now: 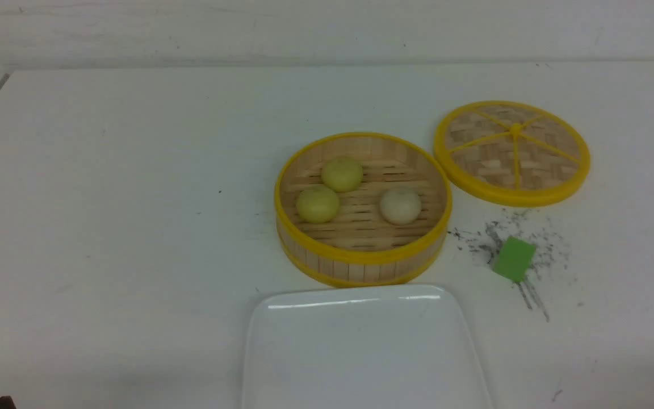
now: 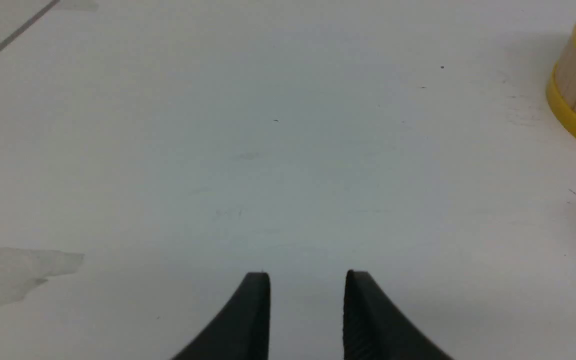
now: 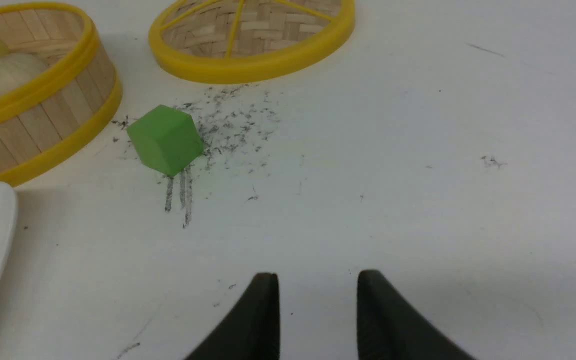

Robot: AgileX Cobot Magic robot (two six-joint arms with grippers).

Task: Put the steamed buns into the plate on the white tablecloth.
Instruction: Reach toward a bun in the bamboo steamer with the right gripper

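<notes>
White tablecloth [image 1: 105,199] covers the whole table, w/ dark scuffs mostly on the right side. Plate [image 1: 361,352] sits nearest the robot at centre, cut off by the front view's lower edge; visible surface is bare, no buns on it yet. Steamer basket [image 1: 361,267] stands just behind the plate, can't tell if touching. It's uncovered and holds all 3 buns: 2 yellow-green ones [image 1: 342,174] [image 1: 318,204] close together on the left half, 1 off-white one [image 1: 400,205] apart on the right half. Lid [image 1: 511,153] lies flat on the cloth just beside the basket, to its right and further back. Green cube [image 1: 513,259] sits on the scuffed patch, right of the basket and in front of the lid. Left gripper [image 2: 307,285] hovers over bare cloth left of the basket, jaws apart w/ a moderate gap, nothing between. Right gripper [image 3: 318,285] is over cloth near the cube, same moderate gap, holding nothing.
</notes>
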